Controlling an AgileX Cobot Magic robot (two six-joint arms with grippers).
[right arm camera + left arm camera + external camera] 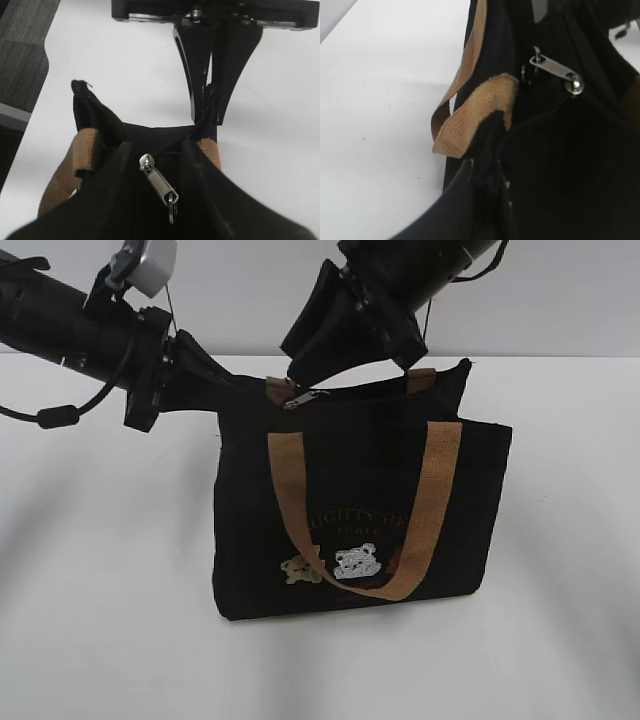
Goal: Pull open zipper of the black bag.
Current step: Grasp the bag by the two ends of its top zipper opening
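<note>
- Currently the black bag point(360, 520) stands upright on the white table point(100, 640); its zipper point(165, 154) runs lengthwise along the top edge.
- Silver pull tab point(159, 181) lies between the right gripper's point(155, 165) parted jaws, seemingly not yet pinched.
- Left gripper point(222, 380) is clenched on the bag's left end fabric.
- Bag contents are hidden.

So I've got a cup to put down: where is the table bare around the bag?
Bare table lies left, right and in front of the black bag. Crowded along its top edge, where the left gripper and right gripper flank the zipper.
</note>
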